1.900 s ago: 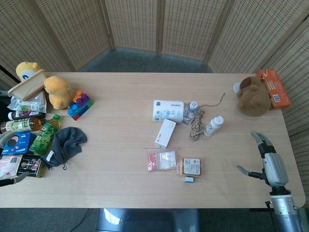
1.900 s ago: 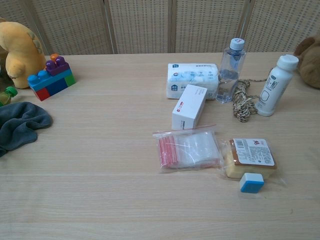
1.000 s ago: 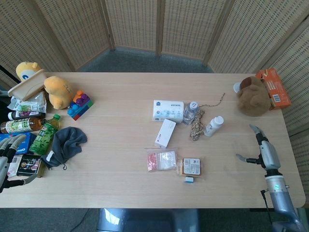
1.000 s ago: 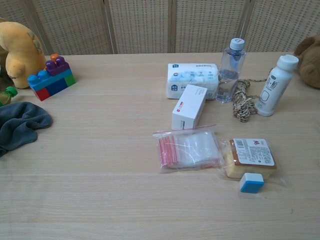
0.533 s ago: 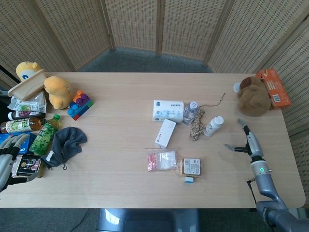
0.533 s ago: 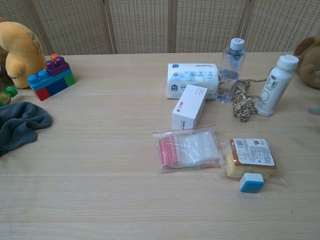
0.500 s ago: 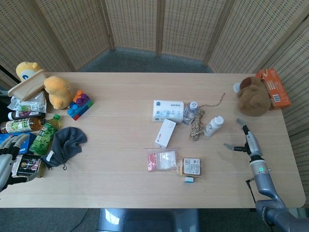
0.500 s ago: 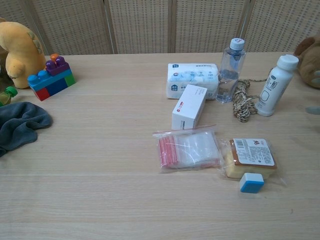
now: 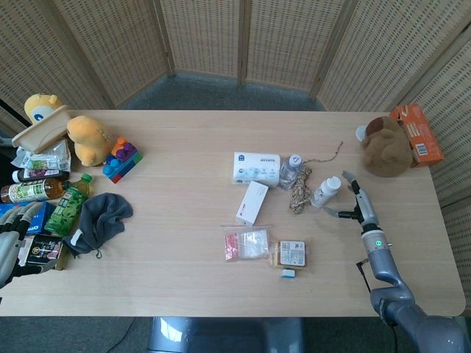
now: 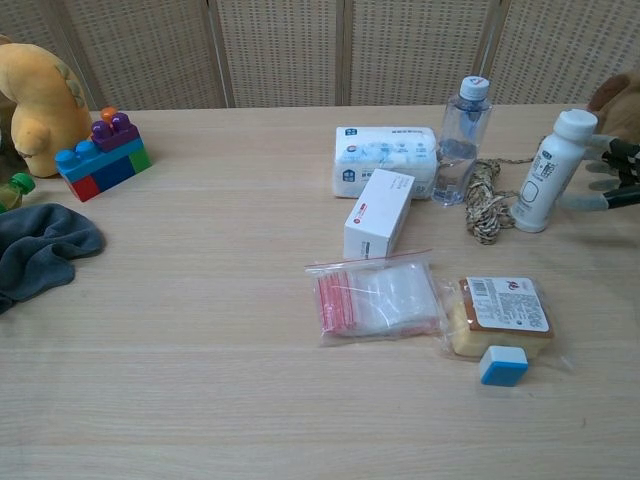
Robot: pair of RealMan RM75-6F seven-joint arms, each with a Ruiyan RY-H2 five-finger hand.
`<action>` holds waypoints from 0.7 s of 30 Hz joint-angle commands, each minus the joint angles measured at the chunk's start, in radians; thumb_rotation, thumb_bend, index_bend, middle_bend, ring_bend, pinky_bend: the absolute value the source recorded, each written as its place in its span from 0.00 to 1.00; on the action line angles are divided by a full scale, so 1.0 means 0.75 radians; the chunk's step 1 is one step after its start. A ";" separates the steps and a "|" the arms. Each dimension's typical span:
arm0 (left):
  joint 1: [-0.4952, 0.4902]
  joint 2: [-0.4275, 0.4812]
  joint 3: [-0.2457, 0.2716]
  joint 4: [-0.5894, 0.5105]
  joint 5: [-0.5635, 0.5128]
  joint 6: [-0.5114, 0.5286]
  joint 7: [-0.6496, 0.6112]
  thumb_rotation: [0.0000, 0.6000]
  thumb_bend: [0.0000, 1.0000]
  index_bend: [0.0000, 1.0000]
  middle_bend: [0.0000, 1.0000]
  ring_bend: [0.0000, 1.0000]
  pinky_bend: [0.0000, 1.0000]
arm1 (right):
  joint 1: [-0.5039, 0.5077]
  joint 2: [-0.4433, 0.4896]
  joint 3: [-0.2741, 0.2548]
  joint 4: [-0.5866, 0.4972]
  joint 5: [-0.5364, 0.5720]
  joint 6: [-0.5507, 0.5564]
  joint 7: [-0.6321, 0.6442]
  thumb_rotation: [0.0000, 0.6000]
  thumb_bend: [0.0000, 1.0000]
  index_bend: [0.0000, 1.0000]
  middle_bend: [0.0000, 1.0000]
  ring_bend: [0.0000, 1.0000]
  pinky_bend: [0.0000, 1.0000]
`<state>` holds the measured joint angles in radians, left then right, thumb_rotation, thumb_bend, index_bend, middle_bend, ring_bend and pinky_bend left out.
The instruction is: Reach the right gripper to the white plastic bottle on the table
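The white plastic bottle (image 9: 326, 191) (image 10: 551, 171) stands upright on the table, right of a coil of rope (image 9: 299, 192) (image 10: 485, 204). My right hand (image 9: 352, 203) (image 10: 612, 172) hovers just right of the bottle with its fingers spread towards it and nothing in them; a small gap shows between fingertips and bottle. My left hand (image 9: 10, 243) is at the table's near left edge beside the packets, fingers apart and empty; the chest view does not show it.
A clear water bottle (image 10: 463, 139), tissue pack (image 10: 385, 160) and white box (image 10: 379, 212) stand left of the rope. A zip bag (image 10: 377, 297), snack packet (image 10: 503, 314) and blue cube (image 10: 502, 364) lie nearer. A brown plush (image 9: 384, 145) and orange box (image 9: 417, 132) sit far right.
My right hand has travelled from the table's right edge leftwards and away from me, up to the bottle's right side, entering the chest view. The left hand has come further into view from the left edge.
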<state>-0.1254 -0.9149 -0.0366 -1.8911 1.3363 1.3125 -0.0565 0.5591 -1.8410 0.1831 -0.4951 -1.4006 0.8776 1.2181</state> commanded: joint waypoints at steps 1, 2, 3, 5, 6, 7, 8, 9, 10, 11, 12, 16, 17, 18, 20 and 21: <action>-0.003 0.000 -0.002 0.004 -0.005 -0.004 -0.004 1.00 0.00 0.01 0.00 0.00 0.00 | 0.016 -0.012 0.014 0.001 0.013 -0.011 0.000 1.00 0.00 0.00 0.00 0.00 0.00; -0.003 0.000 -0.003 0.005 -0.006 -0.005 -0.004 1.00 0.00 0.01 0.00 0.00 0.00 | 0.023 -0.017 0.018 0.002 0.017 -0.017 -0.002 1.00 0.00 0.00 0.00 0.00 0.00; -0.003 0.000 -0.004 0.006 -0.008 -0.004 -0.005 1.00 0.00 0.01 0.00 0.00 0.00 | 0.030 -0.023 0.023 0.004 0.022 -0.024 -0.004 1.00 0.00 0.00 0.00 0.00 0.00; -0.003 0.000 -0.005 0.008 -0.012 -0.004 -0.007 1.00 0.00 0.01 0.00 0.00 0.00 | 0.039 -0.032 0.030 0.005 0.029 -0.030 -0.007 1.00 0.00 0.00 0.00 0.00 0.00; -0.002 0.001 -0.006 0.010 -0.017 -0.004 -0.009 1.00 0.00 0.01 0.00 0.00 0.00 | 0.044 -0.039 0.034 0.005 0.034 -0.034 -0.007 1.00 0.00 0.00 0.00 0.00 0.00; -0.003 0.001 -0.008 0.012 -0.021 -0.005 -0.010 1.00 0.00 0.01 0.00 0.00 0.00 | 0.047 -0.042 0.035 0.002 0.035 -0.037 -0.004 1.00 0.00 0.00 0.00 0.00 0.00; -0.003 0.001 -0.009 0.013 -0.024 -0.005 -0.011 1.00 0.00 0.01 0.00 0.00 0.00 | 0.051 -0.045 0.036 0.001 0.035 -0.040 -0.002 1.00 0.00 0.00 0.00 0.00 0.00; -0.003 0.001 -0.010 0.015 -0.028 -0.006 -0.012 1.00 0.00 0.01 0.00 0.00 0.00 | 0.056 -0.050 0.037 0.000 0.036 -0.043 -0.003 1.00 0.00 0.00 0.00 0.00 0.00; -0.004 0.000 -0.011 0.017 -0.031 -0.008 -0.013 1.00 0.00 0.01 0.00 0.00 0.00 | 0.059 -0.055 0.038 0.001 0.037 -0.045 -0.003 1.00 0.00 0.00 0.00 0.00 0.00; -0.005 0.000 -0.012 0.018 -0.034 -0.010 -0.013 1.00 0.00 0.01 0.00 0.00 0.00 | 0.063 -0.061 0.041 0.002 0.039 -0.047 -0.003 1.00 0.00 0.00 0.00 0.00 0.00; -0.006 -0.001 -0.012 0.020 -0.038 -0.014 -0.013 1.00 0.00 0.01 0.00 0.00 0.00 | 0.066 -0.070 0.045 0.005 0.045 -0.049 -0.003 1.00 0.00 0.00 0.00 0.00 0.00; -0.011 -0.005 -0.015 0.025 -0.049 -0.023 -0.012 1.00 0.00 0.01 0.00 0.00 0.00 | 0.079 -0.099 0.067 0.022 0.068 -0.058 0.003 1.00 0.00 0.00 0.00 0.00 0.00; -0.011 -0.005 -0.016 0.026 -0.052 -0.024 -0.012 1.00 0.00 0.01 0.00 0.00 0.00 | 0.082 -0.105 0.074 0.025 0.074 -0.061 0.007 1.00 0.00 0.00 0.00 0.00 0.01; -0.011 -0.005 -0.018 0.028 -0.056 -0.024 -0.013 1.00 0.00 0.01 0.00 0.00 0.00 | 0.086 -0.113 0.081 0.031 0.080 -0.062 0.012 1.00 0.00 0.00 0.00 0.00 0.03; -0.011 -0.005 -0.020 0.031 -0.061 -0.024 -0.016 1.00 0.00 0.01 0.00 0.00 0.00 | 0.091 -0.128 0.095 0.050 0.092 -0.055 0.008 1.00 0.00 0.00 0.02 0.00 0.16; -0.011 -0.005 -0.021 0.033 -0.065 -0.025 -0.018 1.00 0.00 0.01 0.00 0.00 0.00 | 0.095 -0.143 0.107 0.070 0.104 -0.049 -0.005 1.00 0.00 0.00 0.06 0.02 0.24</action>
<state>-0.1339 -0.9185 -0.0521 -1.8668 1.2886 1.2942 -0.0693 0.6266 -1.9387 0.2546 -0.4541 -1.3311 0.8363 1.2213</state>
